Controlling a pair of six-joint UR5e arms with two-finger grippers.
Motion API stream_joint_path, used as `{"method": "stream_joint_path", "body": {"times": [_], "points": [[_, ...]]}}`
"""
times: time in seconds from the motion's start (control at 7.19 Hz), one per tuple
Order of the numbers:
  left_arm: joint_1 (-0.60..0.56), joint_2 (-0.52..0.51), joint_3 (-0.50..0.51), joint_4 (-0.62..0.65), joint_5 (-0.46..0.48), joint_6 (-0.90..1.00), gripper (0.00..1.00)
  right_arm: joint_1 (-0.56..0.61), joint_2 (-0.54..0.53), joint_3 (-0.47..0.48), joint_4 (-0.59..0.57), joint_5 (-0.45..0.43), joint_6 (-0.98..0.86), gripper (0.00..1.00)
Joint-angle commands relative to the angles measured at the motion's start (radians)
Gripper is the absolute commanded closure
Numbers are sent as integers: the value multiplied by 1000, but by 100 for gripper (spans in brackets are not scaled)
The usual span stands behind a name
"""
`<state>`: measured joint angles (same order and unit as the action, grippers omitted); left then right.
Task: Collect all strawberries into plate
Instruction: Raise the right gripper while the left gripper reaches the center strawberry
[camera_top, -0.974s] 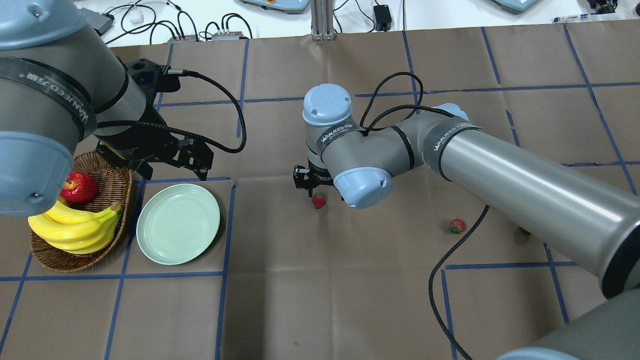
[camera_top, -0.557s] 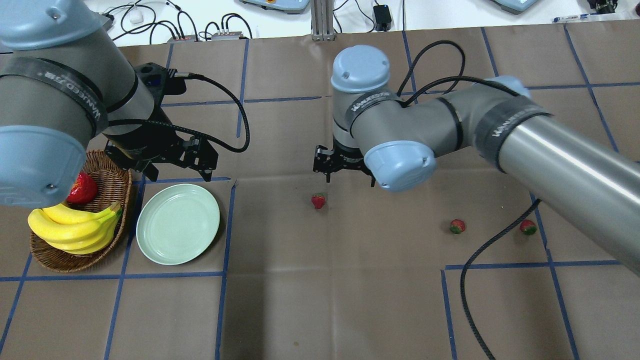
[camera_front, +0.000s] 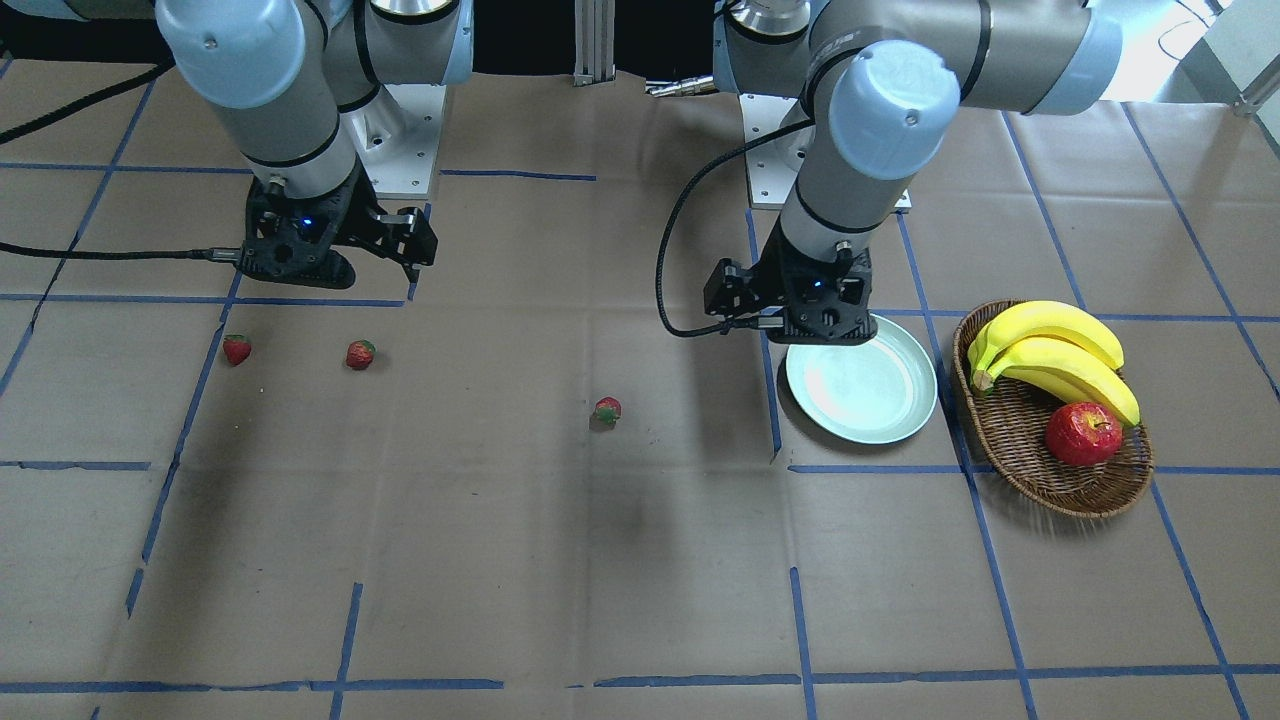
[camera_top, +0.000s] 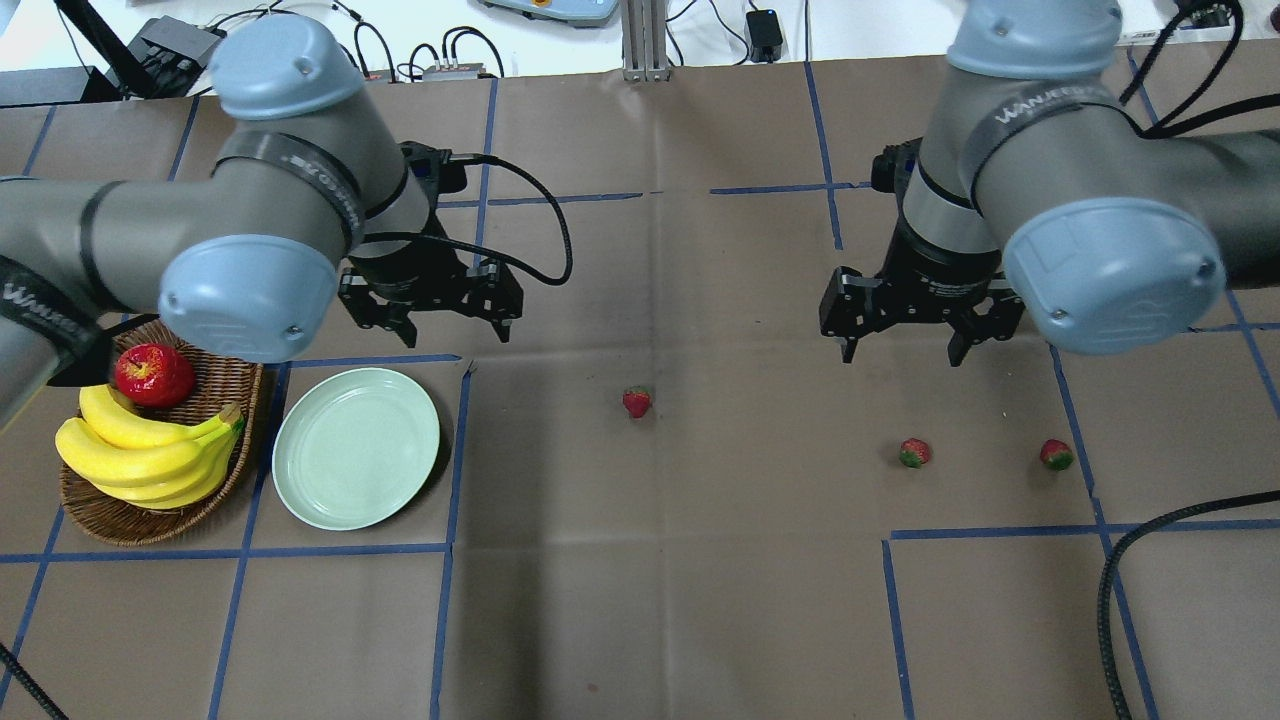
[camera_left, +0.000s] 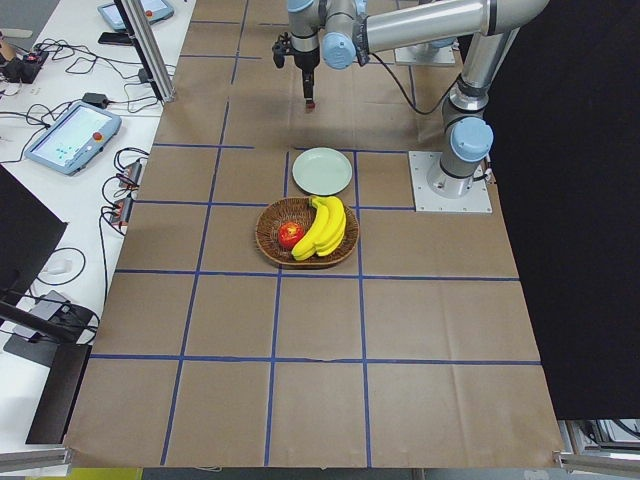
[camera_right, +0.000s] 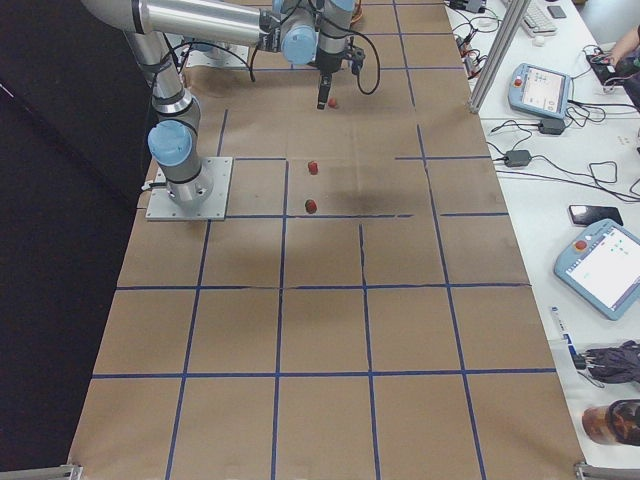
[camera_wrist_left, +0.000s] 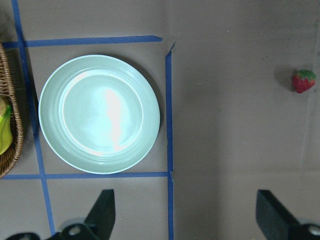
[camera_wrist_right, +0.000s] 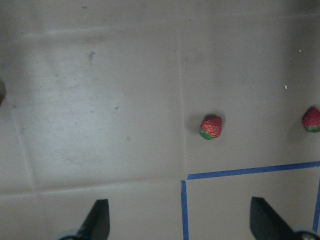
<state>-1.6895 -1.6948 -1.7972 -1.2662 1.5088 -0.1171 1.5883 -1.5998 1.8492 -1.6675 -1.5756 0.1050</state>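
Three small red strawberries lie on the brown table: one in the middle (camera_top: 637, 402) and two to the right (camera_top: 914, 453) (camera_top: 1056, 454). The pale green plate (camera_top: 356, 447) sits empty at the left. My left gripper (camera_top: 455, 325) hovers open and empty just behind the plate. Its wrist view shows the plate (camera_wrist_left: 99, 114) and the middle strawberry (camera_wrist_left: 303, 81). My right gripper (camera_top: 902, 352) hovers open and empty behind the two right strawberries. They show in its wrist view, one (camera_wrist_right: 211, 127) below the gripper and the other (camera_wrist_right: 311, 119) at the right edge.
A brown wicker basket (camera_top: 100, 520) left of the plate holds bananas (camera_top: 150, 455) and a red apple (camera_top: 153, 375). A black cable (camera_top: 1130, 560) hangs from my right arm at the front right. Blue tape lines cross the table.
My right arm has risen from the middle strawberry and swung right, to behind the two right strawberries. The middle strawberry stays on the table. My left gripper has shifted right, behind the plate.
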Motion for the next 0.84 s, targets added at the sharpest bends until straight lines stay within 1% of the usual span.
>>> {"method": "stream_joint_path", "body": {"times": [0.0,0.14,0.28,0.42,0.56,0.7], "points": [[-90,-157,13,170,-18,-52,0,-76,-25,134,-108,-3,-109,0],[-114,-225,12,241,-24,-55,0,-82,-25,213,-208,0,-114,0],[-148,-262,12,263,-62,-65,0,-85,-23,314,-354,-3,-140,0],[-163,-291,6,284,-71,-75,0,-97,-13,385,-476,-1,-157,0],[-179,-305,-2,289,-78,-120,0,-146,10,399,-526,5,-163,0],[-177,-313,-7,289,-126,-151,0,-163,39,401,-547,5,-163,0]]}}
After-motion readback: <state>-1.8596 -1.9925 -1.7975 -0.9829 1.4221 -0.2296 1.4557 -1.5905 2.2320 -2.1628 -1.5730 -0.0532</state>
